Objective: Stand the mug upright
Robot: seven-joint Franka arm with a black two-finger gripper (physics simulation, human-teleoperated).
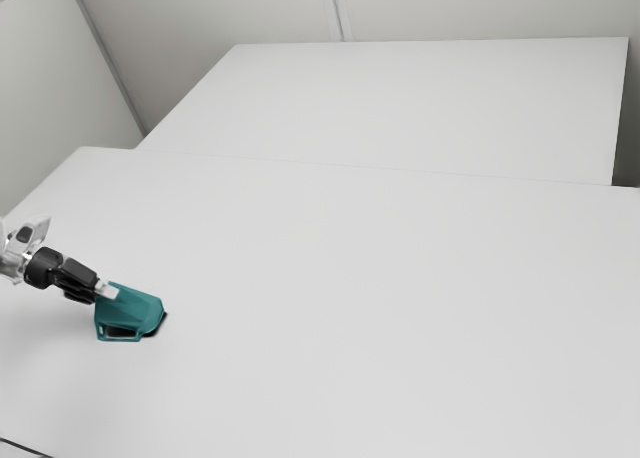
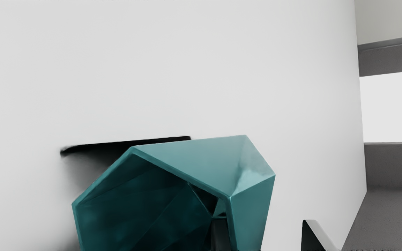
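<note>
Holding its two fingers apart, my hand [image 1: 107, 290] is reaching the teal mug [image 1: 135, 306], which is leaning over on its side at the desk [image 1: 400, 278], toward the exterior view's left. One finger [image 2: 220, 235] is poking inside the mug, and the other finger [image 2: 308, 238] is standing outside, with a gap next to the mug's wall. I am not able to tell if the inside finger is touching the wall.

The wrist view's edge is cutting off both fingers and part of the mug. The inside is looking very dark, so its far end is hard to make out. A black shadow [image 2: 117, 143] is peeking out from behind the mug. In the exterior view, my arm [image 1: 18, 248] is getting cut off at the edge, and a pale fingertip is hiding a bit of the mug.
</note>
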